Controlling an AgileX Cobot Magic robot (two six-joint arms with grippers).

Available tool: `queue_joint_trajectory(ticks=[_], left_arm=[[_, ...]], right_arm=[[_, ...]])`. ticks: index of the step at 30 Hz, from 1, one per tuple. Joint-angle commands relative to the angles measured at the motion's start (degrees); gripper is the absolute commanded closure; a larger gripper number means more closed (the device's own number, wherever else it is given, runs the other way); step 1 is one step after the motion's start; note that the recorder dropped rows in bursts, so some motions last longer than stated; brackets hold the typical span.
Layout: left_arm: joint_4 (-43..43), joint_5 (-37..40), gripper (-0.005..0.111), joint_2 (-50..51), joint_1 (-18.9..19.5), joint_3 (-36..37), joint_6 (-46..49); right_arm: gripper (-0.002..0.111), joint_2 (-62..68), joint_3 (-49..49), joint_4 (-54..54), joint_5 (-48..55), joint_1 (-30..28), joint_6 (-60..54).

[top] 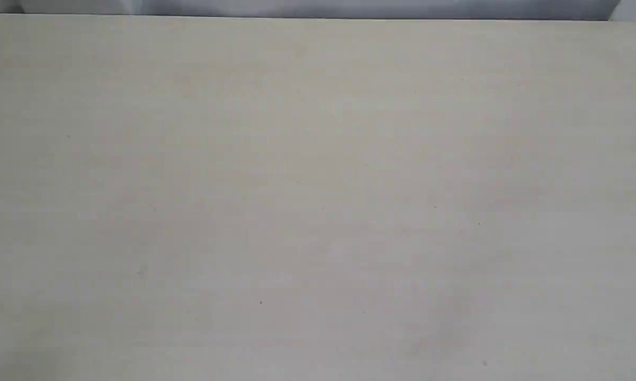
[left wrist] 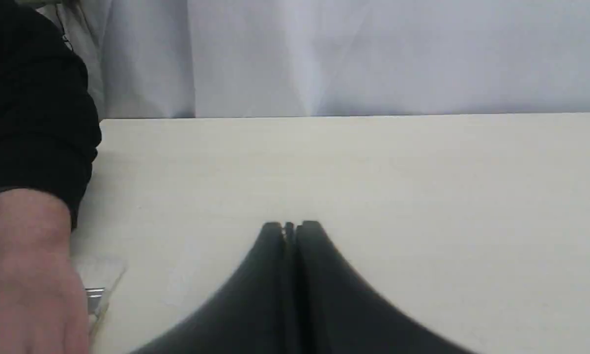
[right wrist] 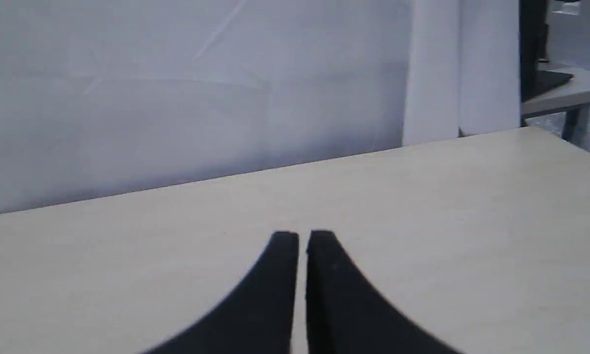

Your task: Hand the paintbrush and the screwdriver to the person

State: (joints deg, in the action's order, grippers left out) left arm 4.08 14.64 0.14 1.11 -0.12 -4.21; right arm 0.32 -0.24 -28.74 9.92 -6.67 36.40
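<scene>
Pale table (top: 318,211) bare in exterior view, backdrop (top: 318,8) at 12 o'clock; left gripper (left wrist: 290,227) fingers pressed together, empty; right gripper (right wrist: 302,238) thin slit, empty, moving; person's hand (left wrist: 24,275) over silver ferrule, probably paintbrush (left wrist: 94,295); screwdriver unseen

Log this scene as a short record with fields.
table: bare in the exterior view
left gripper: shut, empty
right gripper: shut, empty
person: hand over the table, dark sleeve, left wrist view only
paintbrush: apparently the pale bristles and silver ferrule beside the hand; rest hidden
screwdriver: not in view
</scene>
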Motion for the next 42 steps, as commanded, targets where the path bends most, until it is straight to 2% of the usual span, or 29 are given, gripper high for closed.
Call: queue_joint_trajectory(ticks=[1, 6, 12, 19, 34, 42], left_arm=[[-0.2, -0.3, 0.107, -0.1, -0.5, 0.1, -0.1], [-0.1, -0.5, 0.107, -0.1, -0.5, 0.1, -0.1], [-0.1, -0.3, 0.107, -0.1, -0.5, 0.1, -0.1], [-0.1, -0.3, 0.107, -0.1, -0.5, 0.1, -0.1], [-0.1, -0.3, 0.107, -0.1, -0.5, 0.1, -0.1], [-0.2, -0.3, 0.107, -0.1, -0.5, 0.1, -0.1]], right_arm=[[0.104, -0.3, 0.2, 0.0, 1.0, -0.5, -3.1], [0.104, -0.3, 0.2, 0.0, 1.0, -0.5, -3.3], [0.104, -0.3, 0.2, 1.3, 0.8, -0.5, -8.8], [0.104, -0.3, 0.2, 24.2, 1.9, -0.5, -35.9], [0.104, -0.3, 0.2, 24.8, 3.0, -0.5, -33.0], [0.104, -0.3, 0.2, 24.8, 9.8, -0.5, -34.2]])
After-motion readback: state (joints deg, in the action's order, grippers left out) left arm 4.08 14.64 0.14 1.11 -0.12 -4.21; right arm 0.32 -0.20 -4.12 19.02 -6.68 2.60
